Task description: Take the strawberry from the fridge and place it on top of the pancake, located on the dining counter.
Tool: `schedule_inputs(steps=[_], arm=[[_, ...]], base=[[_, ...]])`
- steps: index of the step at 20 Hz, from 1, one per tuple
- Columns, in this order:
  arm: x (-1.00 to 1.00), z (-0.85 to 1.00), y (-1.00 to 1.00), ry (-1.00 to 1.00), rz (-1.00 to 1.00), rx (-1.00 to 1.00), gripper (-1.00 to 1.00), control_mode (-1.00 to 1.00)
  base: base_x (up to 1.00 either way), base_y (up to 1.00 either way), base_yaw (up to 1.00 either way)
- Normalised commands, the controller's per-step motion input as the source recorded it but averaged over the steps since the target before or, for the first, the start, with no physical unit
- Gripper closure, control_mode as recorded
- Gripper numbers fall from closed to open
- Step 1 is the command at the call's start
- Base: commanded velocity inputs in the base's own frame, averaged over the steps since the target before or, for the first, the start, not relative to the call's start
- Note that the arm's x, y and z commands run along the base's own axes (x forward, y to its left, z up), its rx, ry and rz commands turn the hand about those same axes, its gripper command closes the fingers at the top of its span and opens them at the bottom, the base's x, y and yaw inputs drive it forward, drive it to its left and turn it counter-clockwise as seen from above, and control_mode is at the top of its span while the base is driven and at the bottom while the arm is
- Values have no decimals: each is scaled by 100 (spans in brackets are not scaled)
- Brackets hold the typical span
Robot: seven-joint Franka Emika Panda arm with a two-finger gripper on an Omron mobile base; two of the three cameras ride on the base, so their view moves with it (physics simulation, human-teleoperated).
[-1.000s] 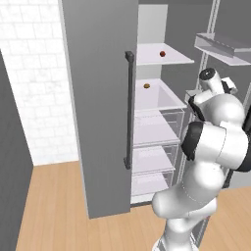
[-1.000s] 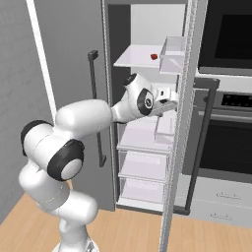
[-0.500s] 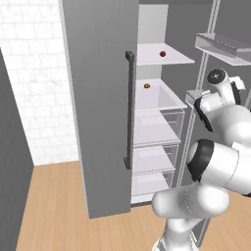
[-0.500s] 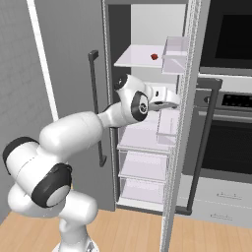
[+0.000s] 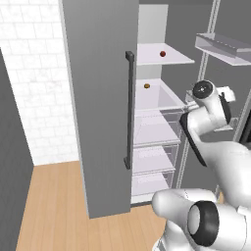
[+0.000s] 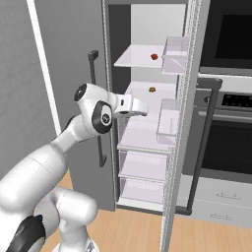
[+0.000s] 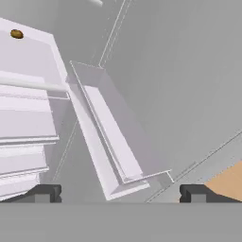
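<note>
Strawberry [image 5: 162, 53] sits on the fridge's [image 5: 100, 98] top shelf, above a small orange item [image 5: 146, 86] one shelf down. I see my claw [image 7: 120, 193] wide open, empty, level with the door bin [image 7: 113, 142], well below the fruit.

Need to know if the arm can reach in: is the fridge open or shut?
Open. One fridge door is swung wide, baring white shelves with the strawberry on the top one.
</note>
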Motion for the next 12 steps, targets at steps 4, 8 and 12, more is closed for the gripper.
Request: schedule_inputs(steps=[4, 8, 12], arm=[[-63, -5, 94, 0, 14, 12, -100, -100], [-67, -4, 83, 0, 20, 16, -100, -100], [-64, -1, 69, 5, 19, 24, -100, -100]], base=[[0, 0, 0], [0, 0, 0], [0, 0, 0]])
